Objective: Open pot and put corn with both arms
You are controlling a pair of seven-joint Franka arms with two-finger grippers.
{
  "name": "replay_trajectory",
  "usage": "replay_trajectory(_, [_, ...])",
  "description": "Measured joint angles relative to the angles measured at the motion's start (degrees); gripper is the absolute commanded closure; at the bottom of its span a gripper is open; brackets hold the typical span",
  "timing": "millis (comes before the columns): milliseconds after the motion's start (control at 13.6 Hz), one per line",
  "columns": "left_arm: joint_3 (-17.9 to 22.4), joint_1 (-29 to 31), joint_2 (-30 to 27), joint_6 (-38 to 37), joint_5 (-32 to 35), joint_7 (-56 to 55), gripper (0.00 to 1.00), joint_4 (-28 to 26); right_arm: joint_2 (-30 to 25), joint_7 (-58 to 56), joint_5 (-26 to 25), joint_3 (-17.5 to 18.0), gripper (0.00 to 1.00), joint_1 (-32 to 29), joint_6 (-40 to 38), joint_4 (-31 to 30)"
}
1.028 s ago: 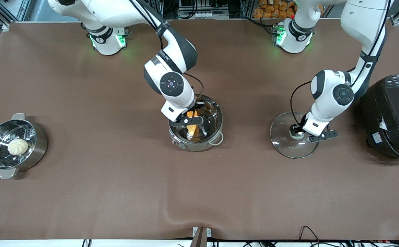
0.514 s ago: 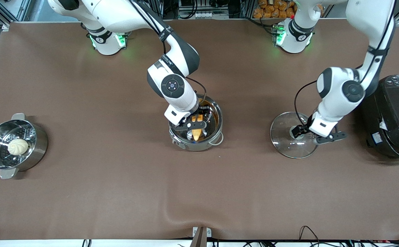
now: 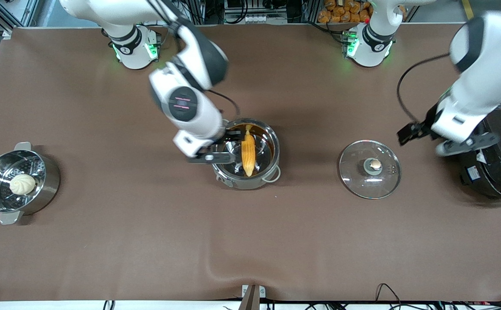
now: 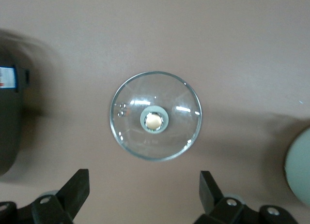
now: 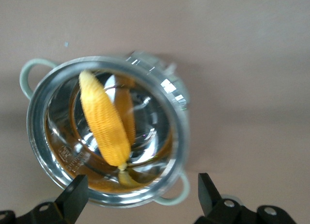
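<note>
The shiny pot (image 3: 247, 183) with wire loop handles stands open mid-table. The yellow corn (image 3: 248, 150) lies in it, leaning on the wall, pale tip toward the front camera. My right gripper (image 3: 221, 146) is open and empty, above the pot's rim on the right arm's side. In the right wrist view the corn (image 5: 104, 120) rests in the pot (image 5: 180, 129) ahead of my open gripper (image 5: 143, 200). The glass lid (image 3: 358, 178) with its copper knob lies flat on the table beside the pot, toward the left arm's end. My left gripper (image 3: 437, 138) is open, raised between lid and cooker. The left wrist view shows the lid (image 4: 181, 132) below my open gripper (image 4: 144, 195).
A black electric cooker (image 3: 498, 146) stands at the left arm's end of the table, under the left arm; it also shows in the left wrist view (image 4: 7, 117). A steel steamer pot (image 3: 48, 189) holding a whitish bun (image 3: 22, 184) stands at the right arm's end.
My right gripper let go of the corn, which now lies in the pot, and rose toward the right arm's end. My left gripper let go of the lid's knob and rose toward the cooker.
</note>
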Motion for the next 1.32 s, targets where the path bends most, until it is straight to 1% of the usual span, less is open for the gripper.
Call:
replay_trajectory(73, [-0.56,-0.01,0.04,-2.59,0.0,0.55,0.0,2.49,-2.91,-2.41,-0.02,-0.1,0.0,-2.73,-0.62,-1.71])
replay_trajectory(147, [-1.25,-0.03,0.13,-3.67,0.0,0.93,0.0,3.63,-5.71,-5.38,-0.08,-0.2,0.0,-5.44,-0.9,-3.84])
replay_trajectory(220, [-1.92,-0.05,0.29,-4.09,0.0,1.33,0.0,3.96,-8.45,-8.52,-1.25,-0.28,0.0,-7.92,-0.93,-6.38])
replay_trajectory(367, [-2.92,-0.07,0.82,-5.3,0.0,1.54,0.0,3.97,-14.08,-11.81,-9.62,-0.34,0.0,-10.99,0.0,-12.22])
replay_trajectory(440, [-3.04,-0.07,1.02,-5.9,0.0,1.55,0.0,4.04,-16.35,-11.9,-11.83,-0.35,0.0,-11.79,0.52,-14.44])
replay_trajectory(587, [-2.84,0.14,1.12,-6.6,0.0,1.56,0.0,5.35,-19.64,-12.37,-12.74,-0.36,0.0,-14.77,0.78,-16.34])
replay_trajectory(734, [-2.14,0.43,1.12,-7.33,0.0,2.38,0.0,6.79,-21.85,-15.3,-12.34,-0.37,0.0,-19.63,-1.59,-16.11])
replay_trajectory(807, [-1.59,0.6,1.12,-7.48,0.0,3.46,0.0,7.38,-22.67,-19.17,-12.03,-0.42,0.0,-22.39,-4.59,-15.43])
replay_trajectory(954, [-0.86,0.87,1.13,-8.69,0.0,4.07,0.0,8.94,-23.97,-24.98,-11.79,-0.47,0.0,-26.89,-8.17,-14.1])
replay_trajectory(1101, [-0.16,1.02,1.13,-10.4,0.0,4.07,0.0,11.21,-25.36,-27.93,-11.72,-0.47,0.0,-29.42,-10.97,-12.99])
replay_trajectory(1321, [0.13,2.66,1.24,-11.06,0.0,4.07,0.0,13.23,-26.04,-30.72,-11.69,-0.46,0.0,-32.17,-14.52,-9.51])
